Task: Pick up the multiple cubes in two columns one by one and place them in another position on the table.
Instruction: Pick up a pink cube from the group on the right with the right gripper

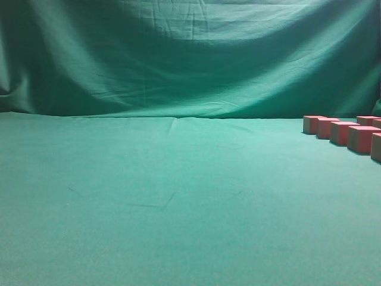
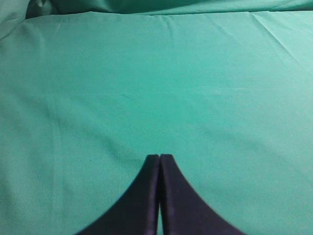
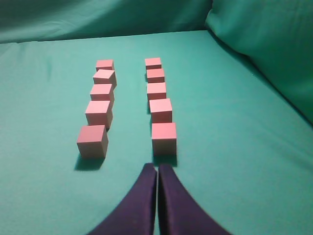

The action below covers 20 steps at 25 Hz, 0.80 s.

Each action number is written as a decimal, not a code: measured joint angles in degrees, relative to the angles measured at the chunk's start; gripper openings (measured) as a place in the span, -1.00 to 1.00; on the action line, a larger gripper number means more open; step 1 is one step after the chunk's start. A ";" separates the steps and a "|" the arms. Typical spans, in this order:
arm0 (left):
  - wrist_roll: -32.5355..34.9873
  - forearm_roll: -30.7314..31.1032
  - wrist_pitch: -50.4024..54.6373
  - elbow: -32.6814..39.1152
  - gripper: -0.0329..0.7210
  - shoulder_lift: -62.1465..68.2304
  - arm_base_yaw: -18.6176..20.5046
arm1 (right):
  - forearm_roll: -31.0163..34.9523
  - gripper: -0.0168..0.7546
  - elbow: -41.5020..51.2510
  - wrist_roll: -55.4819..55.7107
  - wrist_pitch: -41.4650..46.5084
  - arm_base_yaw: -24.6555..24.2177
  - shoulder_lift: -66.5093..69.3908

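Note:
Several cubes stand in two columns on the green table (image 3: 234,147) in the right wrist view, pink sides and pink tops. The nearest cube of the right column (image 3: 164,138) lies just beyond my right gripper (image 3: 157,166), which is shut and empty. The nearest cube of the left column (image 3: 92,140) sits to its left. In the exterior view part of the cubes (image 1: 345,132) shows at the far right edge of the table (image 1: 178,196); neither arm appears there. My left gripper (image 2: 159,156) is shut over bare cloth, holding nothing.
A wrinkled green backdrop (image 1: 190,53) rises behind the table. In the right wrist view, folded green cloth (image 3: 264,49) climbs at the right. Open cloth stretches across the left and middle of the exterior view.

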 joint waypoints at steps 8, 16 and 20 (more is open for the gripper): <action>0.00 0.00 0.00 0.00 -0.91 0.00 0.00 | 0.00 -0.96 0.00 0.00 0.00 0.00 0.00; 0.00 0.00 0.00 0.00 -0.91 0.00 0.00 | 0.00 -0.96 0.00 0.00 0.00 0.00 0.00; 0.00 0.00 0.00 0.00 -0.91 0.00 0.00 | 0.00 -0.96 0.00 0.00 0.00 0.00 0.00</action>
